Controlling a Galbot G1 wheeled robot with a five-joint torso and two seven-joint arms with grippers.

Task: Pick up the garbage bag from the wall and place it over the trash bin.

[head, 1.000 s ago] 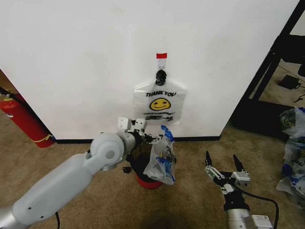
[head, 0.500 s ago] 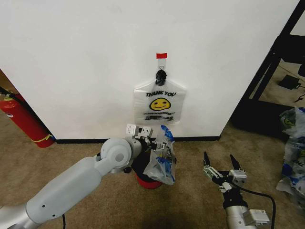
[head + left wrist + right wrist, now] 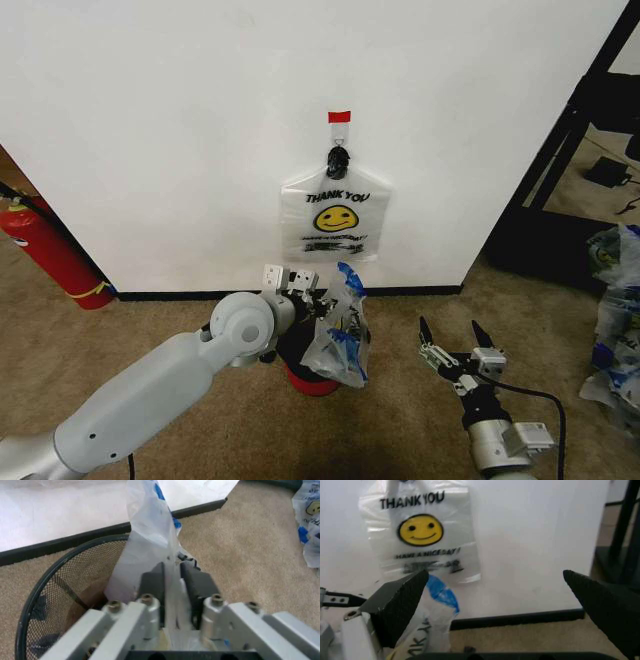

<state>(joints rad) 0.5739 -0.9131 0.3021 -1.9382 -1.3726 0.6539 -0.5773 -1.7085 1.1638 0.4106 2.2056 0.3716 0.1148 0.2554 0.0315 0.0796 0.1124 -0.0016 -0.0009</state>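
The garbage bag (image 3: 340, 338), thin white plastic with blue patches, hangs crumpled over the right side of the trash bin (image 3: 308, 378), a black mesh basket with a red base. My left gripper (image 3: 322, 306) is shut on the bag's upper part, just above the bin's rim. In the left wrist view the fingers (image 3: 152, 587) pinch the garbage bag (image 3: 150, 536) over the mesh trash bin (image 3: 55, 588). My right gripper (image 3: 452, 345) stands open over the carpet, right of the bin; in its wrist view its fingers (image 3: 400, 600) are spread wide. The white wall (image 3: 180, 130) carries a red-taped hook (image 3: 340, 118).
A second smiley "THANK YOU" bag (image 3: 335, 215) hangs from the hook, directly above the bin. A red fire extinguisher (image 3: 50, 250) leans at the far left. A black shelf frame (image 3: 575, 140) and several more bags (image 3: 615, 300) stand at the right.
My left arm has moved down, bringing its gripper closer over the bin and closing it on the bag. My right gripper has shifted slightly left and forward.
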